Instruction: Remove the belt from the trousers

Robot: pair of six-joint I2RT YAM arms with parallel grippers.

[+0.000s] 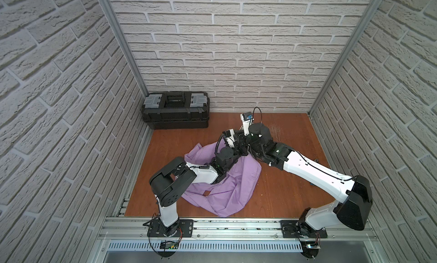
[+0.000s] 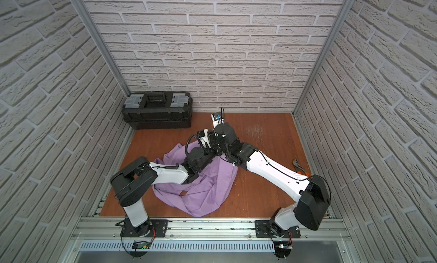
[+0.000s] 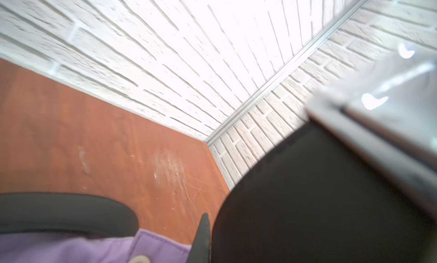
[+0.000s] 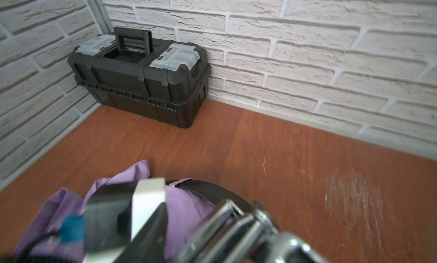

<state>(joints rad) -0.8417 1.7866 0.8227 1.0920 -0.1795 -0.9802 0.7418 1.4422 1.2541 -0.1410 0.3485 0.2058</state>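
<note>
We noted, at far edge of trousers [image 1: 227, 190]: left gripper [image 1: 237, 144] jaws together; right gripper [image 1: 243, 134] jaws open; belt [image 4: 212, 190] buckle [image 4: 236, 226] adjacent.

2 overhead views of whole table [image 1: 283, 190]; 2 close, low wrist views

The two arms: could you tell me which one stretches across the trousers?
The left arm: its white forearm lies over the trousers, whereas the right arm mostly crosses bare table.

The scratched wooden tabletop [image 1: 295, 190] bears crumpled lilac trousers [image 1: 231, 190], a black toolbox [image 1: 176, 112] and pliers [image 2: 297, 165].
</note>
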